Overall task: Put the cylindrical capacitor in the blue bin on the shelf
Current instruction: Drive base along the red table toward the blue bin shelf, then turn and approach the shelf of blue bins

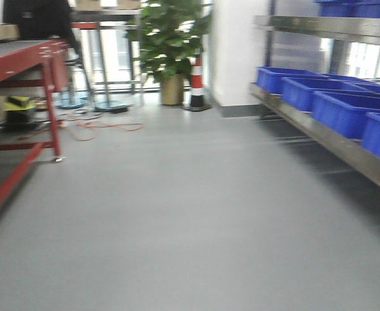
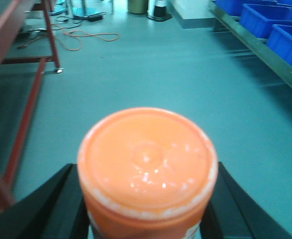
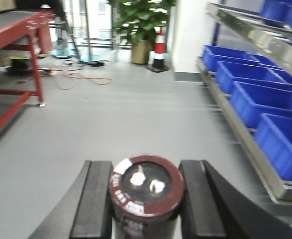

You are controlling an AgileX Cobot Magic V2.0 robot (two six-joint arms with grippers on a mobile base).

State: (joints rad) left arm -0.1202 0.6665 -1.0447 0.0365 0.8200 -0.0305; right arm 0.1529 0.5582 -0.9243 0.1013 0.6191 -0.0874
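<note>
Only partly in frame at the far left stands a red workbench [image 1: 15, 58]. Neither gripper shows in the front view. In its wrist view, the left gripper [image 2: 146, 186] clamps an orange-lidded jar [image 2: 146, 159] whose lower body is cut off. The right gripper [image 3: 145, 199] pinches the cylindrical capacitor [image 3: 146, 185], terminals up and print blurred. Blue bins [image 1: 342, 110] line the shelf [image 1: 332, 144] at right, smeared by motion.

On my right the steel shelf [image 1: 335, 150] carries a row of blue bins [image 1: 342, 113] on its lower tier, with more on the tier above. The grey floor [image 1: 177, 214] holds an orange cable [image 1: 102, 129], a striped cone [image 1: 197, 84] and a potted plant [image 1: 172, 87]. A red tabletop [image 1: 15, 55] stands on my left.
</note>
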